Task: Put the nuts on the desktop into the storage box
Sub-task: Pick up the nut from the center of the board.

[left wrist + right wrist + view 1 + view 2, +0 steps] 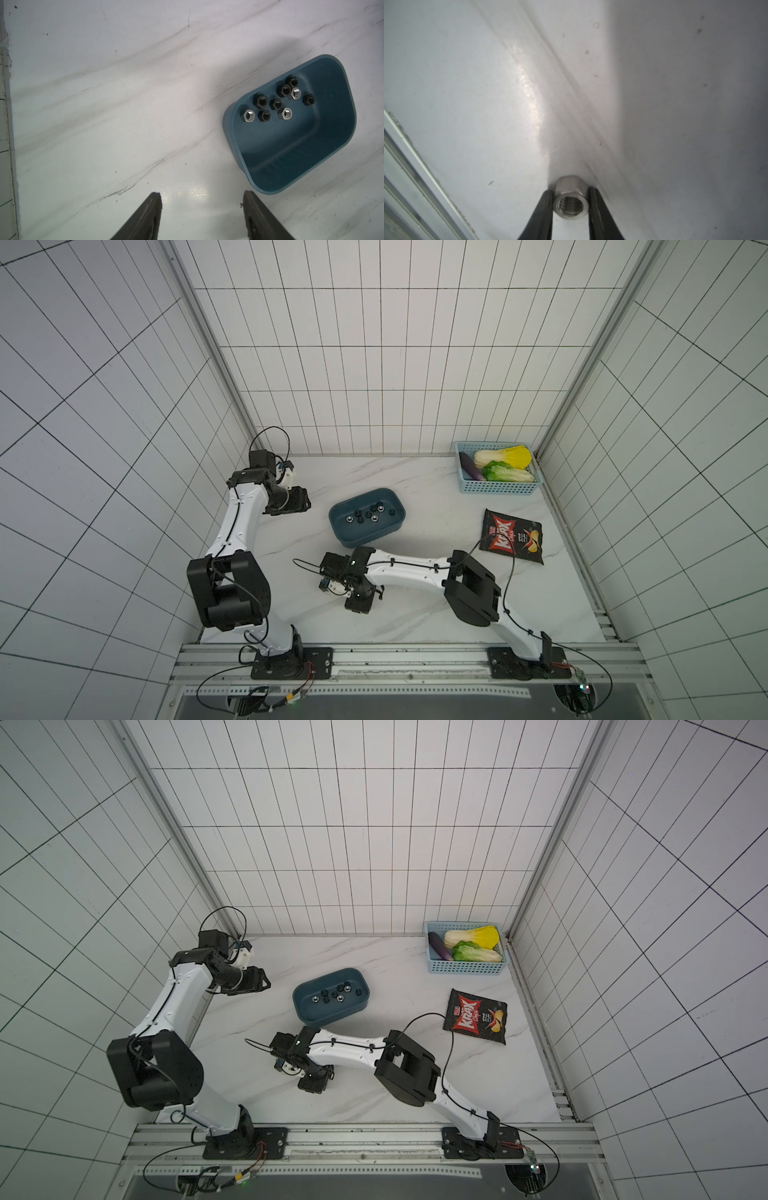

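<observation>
A silver nut [570, 202] lies on the white desktop [415, 605], and my right gripper [570, 192] is shut on it, a black finger pressed against each side. In both top views this gripper [358, 605] [312, 1085] points down at the desktop in front of the dark teal storage box [365, 539] [328, 1016], and its wrist hides the nut. Several black and silver nuts [278, 104] [370, 514] lie inside the box [291, 166]. My left gripper [202, 197] [305, 504] hangs open and empty to the left of the box.
A light blue lattice basket [494, 489] with toy vegetables stands at the back right corner. A black chips bag [513, 541] lies right of the box. An aluminium rail [395, 655] runs along the front edge, and tiled walls close three sides.
</observation>
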Motion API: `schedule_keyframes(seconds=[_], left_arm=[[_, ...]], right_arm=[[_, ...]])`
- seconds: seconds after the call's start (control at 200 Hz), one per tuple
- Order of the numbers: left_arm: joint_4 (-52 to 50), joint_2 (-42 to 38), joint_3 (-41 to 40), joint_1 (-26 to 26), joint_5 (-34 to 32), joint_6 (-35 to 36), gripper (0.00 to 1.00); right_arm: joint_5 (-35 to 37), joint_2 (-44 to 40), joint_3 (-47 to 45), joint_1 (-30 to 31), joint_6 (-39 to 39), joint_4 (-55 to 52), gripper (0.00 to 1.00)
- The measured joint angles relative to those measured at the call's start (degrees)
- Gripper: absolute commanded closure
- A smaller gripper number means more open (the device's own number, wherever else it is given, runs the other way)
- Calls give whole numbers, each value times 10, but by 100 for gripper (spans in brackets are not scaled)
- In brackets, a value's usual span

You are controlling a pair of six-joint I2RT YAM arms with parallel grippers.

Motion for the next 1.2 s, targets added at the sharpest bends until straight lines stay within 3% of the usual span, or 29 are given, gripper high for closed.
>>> schedule_keyframes(seconds=[0.245,0.55,0.865,1.06,1.199], left_arm=[[-21,0,2,-15,75,6,33],[-54,9,55,-102,228,19,27],[-30,12,96,-267,460,-29,23],[26,12,87,-359,557,-79,21],[48,12,70,-395,592,-98,25]], right_arm=[[33,-115,-144,-24,18,82,85],[63,-412,-382,-135,52,259,89],[48,-701,-573,-172,26,484,87],[13,-787,-636,-172,7,604,88],[-6,-810,-656,-172,0,647,88]])
